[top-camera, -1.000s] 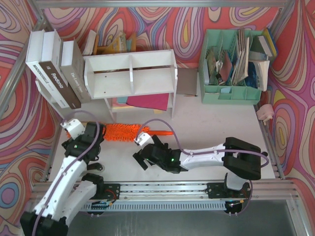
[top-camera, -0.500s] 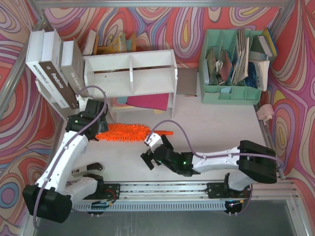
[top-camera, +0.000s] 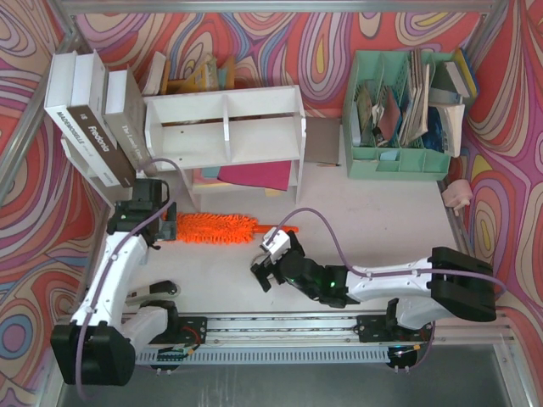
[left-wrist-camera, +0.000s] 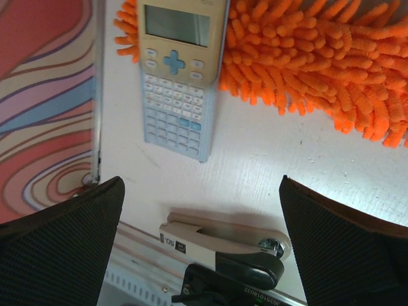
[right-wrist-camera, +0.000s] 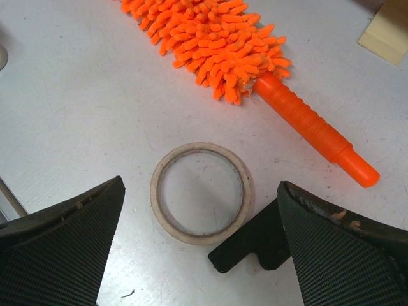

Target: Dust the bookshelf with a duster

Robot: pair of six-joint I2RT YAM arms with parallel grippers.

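Both arms have moved: left reaches farther back along the tabletop's [top-camera: 373,212] left edge, right has risen a little. At the back stands the bookshelf [top-camera: 225,127], undusted I judge; the duster [top-camera: 216,229] lies loose before it. Both the left gripper [top-camera: 142,197] and right gripper [top-camera: 265,267] are spread, empty. Pickup pending.

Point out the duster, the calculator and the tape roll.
duster [right-wrist-camera: 213,48], right wrist view, fluffy head.
calculator [left-wrist-camera: 175,95], left wrist view, keypad.
tape roll [right-wrist-camera: 197,238], right wrist view, near rim.
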